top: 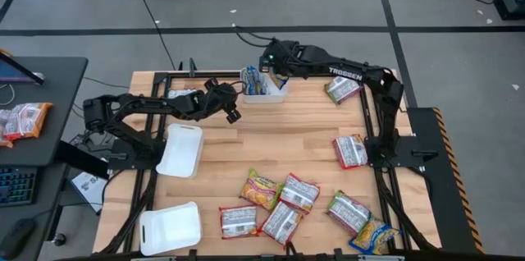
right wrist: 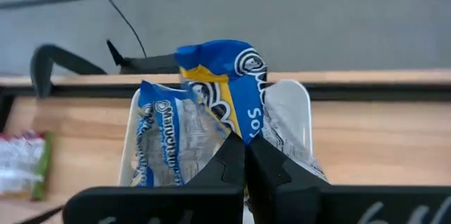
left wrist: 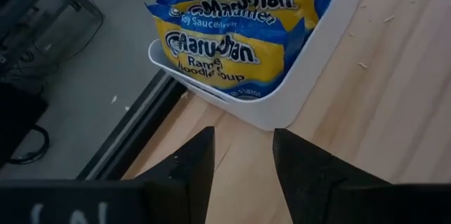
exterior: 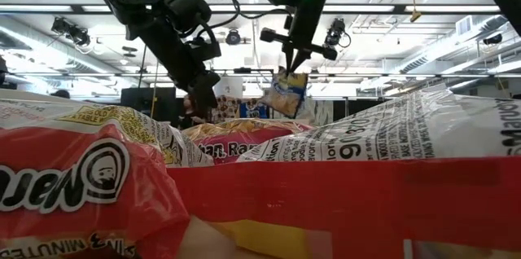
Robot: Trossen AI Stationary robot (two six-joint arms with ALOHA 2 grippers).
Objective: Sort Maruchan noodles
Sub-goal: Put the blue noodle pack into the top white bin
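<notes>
A blue-and-yellow Maruchan packet (right wrist: 229, 83) hangs pinched in the right claw (right wrist: 244, 155), whose fingers are clamped together on the wrapper's upper edge, just above a white tray (top: 275, 94) at the far edge of the wooden counter (top: 271, 150). In the low view the same packet (exterior: 288, 94) dangles in the air under the claw (exterior: 293, 65). Inside that tray lie other blue packets (left wrist: 229, 48), stacked with their yellow faces and the Maruchan name showing, leaning against the tray's wall.

The left claw (top: 232, 113) hovers just beside the tray, above bare wood, its two dark fingers (left wrist: 194, 164) apart with nothing between them.

Across the counter, more noodles wait. A red-and-white packet (top: 351, 150) lies alone near the right side, and a green-edged one (top: 342, 89) sits at the far right corner. Along the near edge a cluster spreads out: an orange-yellow packet (top: 260, 189) touching a red-white one (top: 299, 192), two further red-white packets (top: 239, 222) side by side below them, then a green-trimmed packet (top: 349, 211) and a blue-yellow one (top: 373, 236) at the near right corner.

Two more white trays sit on the left half, one (top: 181, 149) mid-counter and one (top: 171, 228) at the near left corner. On a dark side desk (top: 41, 142) to the left rest a few further packets (top: 23, 119).
</notes>
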